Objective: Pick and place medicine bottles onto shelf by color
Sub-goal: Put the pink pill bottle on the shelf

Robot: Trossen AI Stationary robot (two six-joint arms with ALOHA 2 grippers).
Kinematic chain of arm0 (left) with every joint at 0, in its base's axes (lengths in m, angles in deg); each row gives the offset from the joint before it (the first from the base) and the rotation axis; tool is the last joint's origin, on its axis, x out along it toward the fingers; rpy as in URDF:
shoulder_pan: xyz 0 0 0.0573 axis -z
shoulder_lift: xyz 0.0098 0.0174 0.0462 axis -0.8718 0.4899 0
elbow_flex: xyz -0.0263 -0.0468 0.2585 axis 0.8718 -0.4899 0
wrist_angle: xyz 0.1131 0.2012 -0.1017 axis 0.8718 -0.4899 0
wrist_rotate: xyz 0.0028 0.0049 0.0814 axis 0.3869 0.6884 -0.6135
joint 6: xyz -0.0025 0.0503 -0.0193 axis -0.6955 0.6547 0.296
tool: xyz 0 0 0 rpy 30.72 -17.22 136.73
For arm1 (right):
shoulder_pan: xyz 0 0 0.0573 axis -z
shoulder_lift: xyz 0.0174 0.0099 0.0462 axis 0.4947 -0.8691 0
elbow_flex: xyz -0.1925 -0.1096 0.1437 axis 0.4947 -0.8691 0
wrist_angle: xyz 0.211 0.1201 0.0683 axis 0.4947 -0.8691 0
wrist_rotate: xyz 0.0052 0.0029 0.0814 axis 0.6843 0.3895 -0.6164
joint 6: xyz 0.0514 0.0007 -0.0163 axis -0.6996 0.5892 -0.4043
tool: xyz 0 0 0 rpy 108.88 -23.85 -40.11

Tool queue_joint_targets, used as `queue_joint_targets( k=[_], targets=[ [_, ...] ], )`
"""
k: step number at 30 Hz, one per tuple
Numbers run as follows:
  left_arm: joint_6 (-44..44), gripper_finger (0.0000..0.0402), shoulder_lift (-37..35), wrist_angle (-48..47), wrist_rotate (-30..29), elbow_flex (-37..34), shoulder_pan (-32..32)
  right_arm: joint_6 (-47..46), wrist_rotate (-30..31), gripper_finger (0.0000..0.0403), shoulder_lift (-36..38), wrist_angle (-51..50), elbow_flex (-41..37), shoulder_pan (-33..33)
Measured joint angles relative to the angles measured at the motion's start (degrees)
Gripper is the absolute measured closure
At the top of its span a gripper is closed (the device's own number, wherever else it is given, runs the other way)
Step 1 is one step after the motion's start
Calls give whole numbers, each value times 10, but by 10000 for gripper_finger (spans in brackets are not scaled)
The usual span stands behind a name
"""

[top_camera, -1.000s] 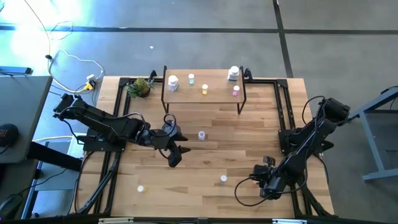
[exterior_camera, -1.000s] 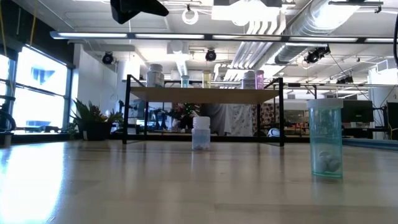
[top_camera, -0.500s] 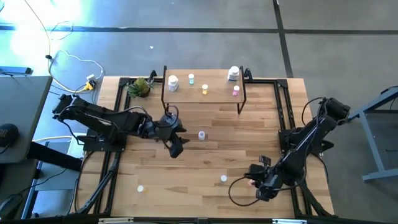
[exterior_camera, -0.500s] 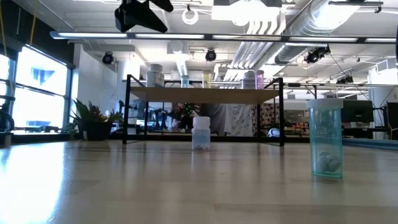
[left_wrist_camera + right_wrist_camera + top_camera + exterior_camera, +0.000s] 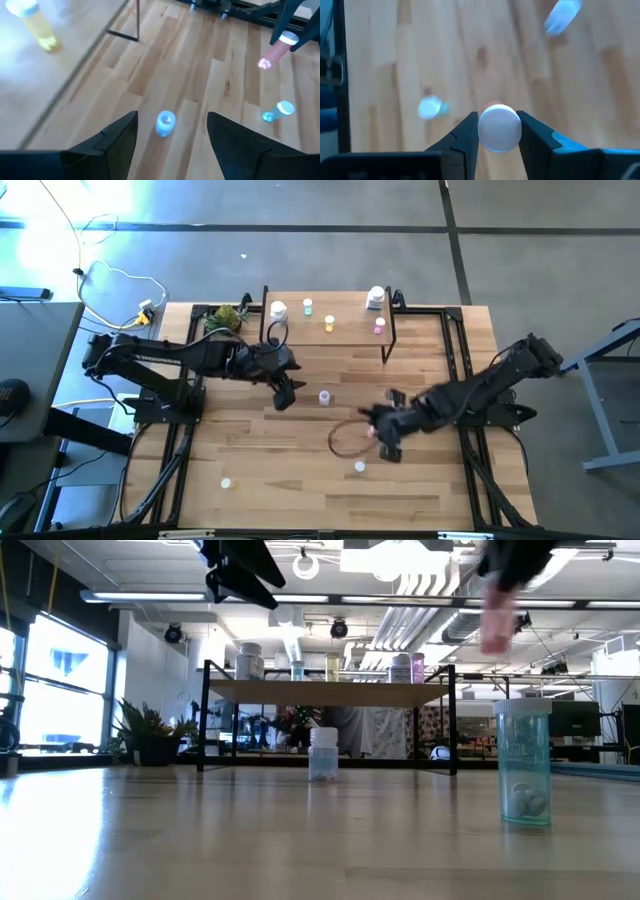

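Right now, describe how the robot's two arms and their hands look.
Both arms are dark, near-black jointed links. A thin cable loop hangs beside the left hand, and a thin dark cable loops out to the left of the right hand. Each hand ends in two dark, flat, wedge-shaped fingers. No markings are visible.

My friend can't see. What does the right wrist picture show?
The right gripper holds a pink bottle with a white cap above the wooden table. Two pale blue bottles are on the table below.

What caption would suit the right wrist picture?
Right gripper shut on a white-capped pink bottle, held above the wooden table.
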Motion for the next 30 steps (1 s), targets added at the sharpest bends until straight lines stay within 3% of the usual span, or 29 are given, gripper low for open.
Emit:
queue_joint_targets(
  k=[8, 18, 30],
  targets=[
    [29, 174, 0, -1, 24, 0, -49, 124, -18, 298, 0, -25, 93, 161],
    [61, 174, 0, 0, 26, 0, -87, 188, -18, 297, 0, -51, 180, 357],
    [108, 174, 0, 0, 25, 0, -104, 231, -30, 297, -21, -34, 262, 486]
  ],
)
